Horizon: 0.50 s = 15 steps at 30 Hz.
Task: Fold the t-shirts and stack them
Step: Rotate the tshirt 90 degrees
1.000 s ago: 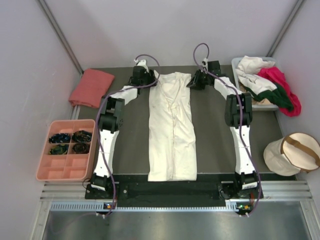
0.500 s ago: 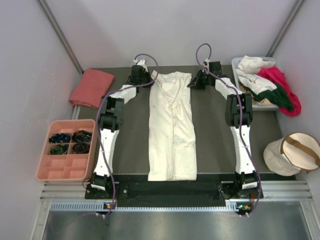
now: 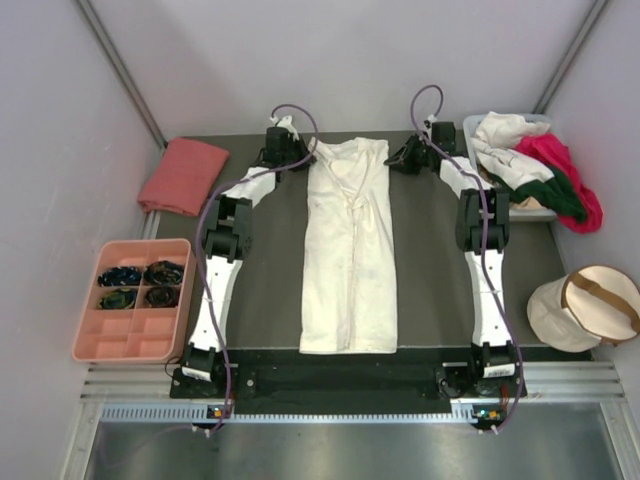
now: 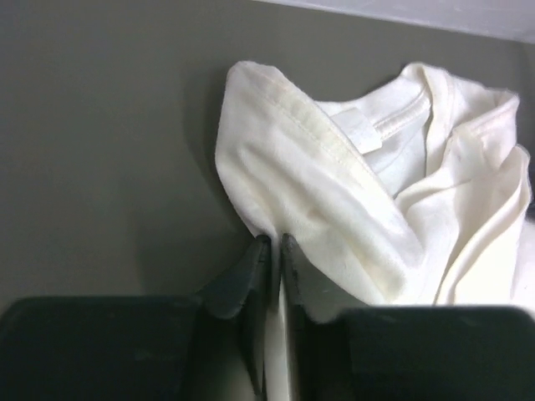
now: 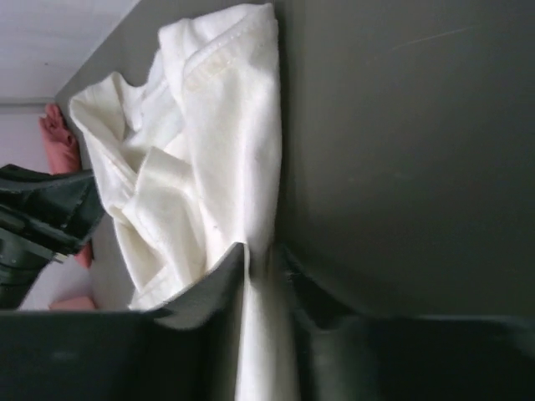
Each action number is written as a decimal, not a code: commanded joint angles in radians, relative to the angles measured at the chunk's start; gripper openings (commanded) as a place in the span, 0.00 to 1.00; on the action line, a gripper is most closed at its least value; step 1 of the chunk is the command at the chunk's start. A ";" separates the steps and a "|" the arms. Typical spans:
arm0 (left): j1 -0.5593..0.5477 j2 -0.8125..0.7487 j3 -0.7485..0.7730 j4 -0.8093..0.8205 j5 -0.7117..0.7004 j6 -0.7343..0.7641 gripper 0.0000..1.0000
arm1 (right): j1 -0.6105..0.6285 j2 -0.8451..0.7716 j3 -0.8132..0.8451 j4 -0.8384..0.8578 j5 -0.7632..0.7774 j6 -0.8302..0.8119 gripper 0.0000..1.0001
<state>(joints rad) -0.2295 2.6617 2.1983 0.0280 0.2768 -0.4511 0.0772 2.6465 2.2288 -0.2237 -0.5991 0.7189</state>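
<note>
A cream-white t-shirt lies on the dark mat as a long narrow strip, collar end at the far side. My left gripper is shut on its far left corner; in the left wrist view white cloth is pinched between the jaws. My right gripper is shut on the far right corner, with cloth between its fingers. A folded salmon-pink shirt lies at the far left. White, magenta and dark green shirts lie heaped at the far right.
A pink compartment tray stands at the left, holding dark items. A round beige pouch with a tan strap sits at the right. A grey bin holds the shirt heap. Grey walls enclose the mat.
Both grippers have moved a little rightward and the right one toward the far side, drawing the shirt's collar end away and spreading it; the hem has slid slightly away from the near edge.
</note>
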 commanded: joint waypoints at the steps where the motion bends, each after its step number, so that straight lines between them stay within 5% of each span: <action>1: -0.001 0.004 0.038 -0.008 0.027 -0.020 0.32 | -0.033 0.015 0.055 0.060 -0.018 0.014 0.43; 4: -0.001 -0.045 -0.026 -0.008 -0.011 -0.008 0.69 | -0.047 -0.042 -0.047 0.101 0.007 -0.009 0.55; 5: 0.005 -0.066 -0.055 -0.002 -0.034 -0.003 0.74 | -0.053 -0.101 -0.129 0.116 0.040 -0.015 0.57; 15: 0.045 -0.417 -0.549 0.154 -0.137 -0.049 0.82 | -0.022 -0.382 -0.319 -0.020 0.182 -0.266 0.61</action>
<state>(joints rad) -0.2012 2.4004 1.7996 0.1223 0.1997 -0.4740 0.0174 2.4187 1.9076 -0.1612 -0.4911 0.6033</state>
